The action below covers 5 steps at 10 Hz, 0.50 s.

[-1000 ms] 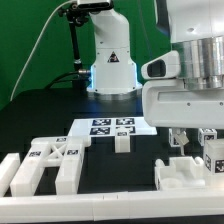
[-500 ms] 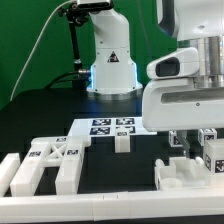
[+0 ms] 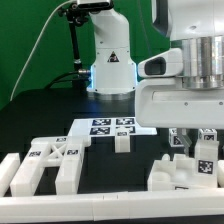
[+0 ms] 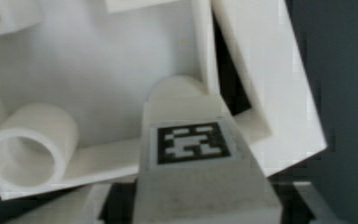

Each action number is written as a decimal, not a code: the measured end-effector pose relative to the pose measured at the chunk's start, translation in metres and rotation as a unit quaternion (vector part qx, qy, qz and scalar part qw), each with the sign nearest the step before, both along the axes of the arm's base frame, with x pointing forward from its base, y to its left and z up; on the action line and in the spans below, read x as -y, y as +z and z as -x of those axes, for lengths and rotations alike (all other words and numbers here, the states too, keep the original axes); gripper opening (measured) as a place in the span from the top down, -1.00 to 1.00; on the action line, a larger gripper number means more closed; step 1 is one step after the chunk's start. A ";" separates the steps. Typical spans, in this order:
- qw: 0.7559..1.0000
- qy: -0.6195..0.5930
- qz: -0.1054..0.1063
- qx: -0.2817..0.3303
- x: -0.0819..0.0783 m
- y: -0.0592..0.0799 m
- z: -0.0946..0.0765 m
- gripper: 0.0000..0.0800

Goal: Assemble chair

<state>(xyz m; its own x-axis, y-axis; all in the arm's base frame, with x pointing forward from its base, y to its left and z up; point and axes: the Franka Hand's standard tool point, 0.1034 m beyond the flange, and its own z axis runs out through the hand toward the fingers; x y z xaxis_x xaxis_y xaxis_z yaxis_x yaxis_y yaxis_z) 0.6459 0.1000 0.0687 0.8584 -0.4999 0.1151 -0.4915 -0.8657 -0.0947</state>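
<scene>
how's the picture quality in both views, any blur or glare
Exterior view: even, bright light, the white chair parts clear against the black table, with a blue glow on the arm's base. Wrist view: very close and soft, the tag blurred at its edges, grey shading in the recesses.

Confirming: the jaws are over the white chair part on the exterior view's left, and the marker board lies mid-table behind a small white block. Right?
Not quite. The jaws are over the white chair part on the exterior view's right, not its left; the exterior view shows this. The marker board does lie mid-table behind the small white block.
</scene>
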 end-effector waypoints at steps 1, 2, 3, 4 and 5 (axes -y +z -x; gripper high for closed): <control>1.000 -0.011 0.004 0.000 0.003 0.000 0.000 0.26; 1.000 -0.016 0.006 0.000 0.006 0.000 0.000 0.26; 1.000 -0.014 0.006 0.000 0.006 0.000 0.000 0.26; 1.000 -0.015 0.006 0.000 0.006 0.000 0.000 0.26; 1.000 -0.015 0.006 0.000 0.007 0.000 0.000 0.26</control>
